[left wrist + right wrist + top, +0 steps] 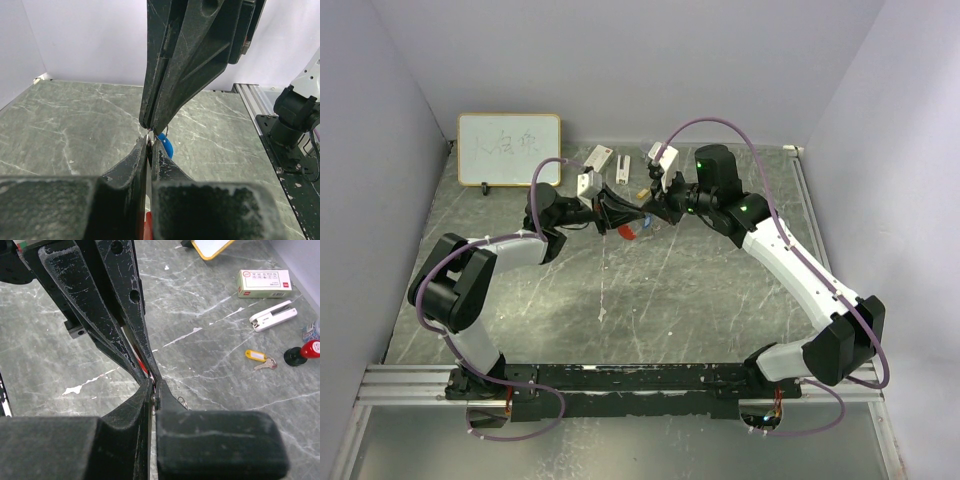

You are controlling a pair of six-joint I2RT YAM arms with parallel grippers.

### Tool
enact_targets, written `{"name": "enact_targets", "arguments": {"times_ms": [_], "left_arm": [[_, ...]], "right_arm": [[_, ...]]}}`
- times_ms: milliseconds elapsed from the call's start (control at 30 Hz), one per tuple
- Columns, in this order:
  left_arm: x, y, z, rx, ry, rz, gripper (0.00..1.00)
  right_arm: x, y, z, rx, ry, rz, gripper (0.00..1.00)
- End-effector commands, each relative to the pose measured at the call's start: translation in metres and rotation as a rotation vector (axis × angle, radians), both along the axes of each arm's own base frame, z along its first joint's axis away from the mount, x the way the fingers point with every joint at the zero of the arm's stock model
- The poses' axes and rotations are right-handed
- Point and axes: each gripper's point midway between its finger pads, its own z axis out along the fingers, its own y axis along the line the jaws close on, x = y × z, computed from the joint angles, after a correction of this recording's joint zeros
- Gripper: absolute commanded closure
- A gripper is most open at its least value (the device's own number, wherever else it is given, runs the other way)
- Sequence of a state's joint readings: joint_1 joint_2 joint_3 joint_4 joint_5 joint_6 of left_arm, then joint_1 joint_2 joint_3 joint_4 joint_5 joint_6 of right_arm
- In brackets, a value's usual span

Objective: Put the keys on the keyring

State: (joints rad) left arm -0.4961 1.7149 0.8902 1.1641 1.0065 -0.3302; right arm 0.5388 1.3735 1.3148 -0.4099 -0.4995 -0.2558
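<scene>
**Top external: threading in hand, no key seen on the chain**

Over the far middle of the desk (620,300) the arms meet tip to tip. The left jaws are closed to a slit on the keyring (630,230), whose red tag shows between them. The right jaws are pressed together too; what they grip I cannot tell. The blue key (166,146) sits just beside the tips. Both keys likely remain to be threaded.

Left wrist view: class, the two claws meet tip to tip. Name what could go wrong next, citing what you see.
1. The left claw and right claw meet tip to tip, both shut; slight misalignment could make them collide.
2. The blue key hangs at the tips, its hold hidden; it may drop to the table.
3. Only a red sliver of the keyring shows inside the left claw, so threading may go blind.
</scene>
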Motion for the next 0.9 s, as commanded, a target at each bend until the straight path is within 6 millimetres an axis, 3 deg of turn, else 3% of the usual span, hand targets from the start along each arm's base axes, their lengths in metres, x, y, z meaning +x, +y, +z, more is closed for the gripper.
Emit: {"name": "enact_targets", "arguments": {"times_ms": [0,333,867], "left_arm": [[-0.002,-0.005,0.014,-0.009,-0.056,-0.031,0.93],[0.007,-0.002,0.012,0.030,-0.067,0.043,0.70],[0.015,0.002,0.027,0.063,-0.122,0.090,0.67]], "right_arm": [[0.003,0.004,0.011,0.022,-0.033,0.008,1.00],[0.000,0.000,0.016,0.027,-0.058,-0.006,1.00],[-0.003,-0.010,0.009,-0.020,-0.059,-0.025,1.00]]}}
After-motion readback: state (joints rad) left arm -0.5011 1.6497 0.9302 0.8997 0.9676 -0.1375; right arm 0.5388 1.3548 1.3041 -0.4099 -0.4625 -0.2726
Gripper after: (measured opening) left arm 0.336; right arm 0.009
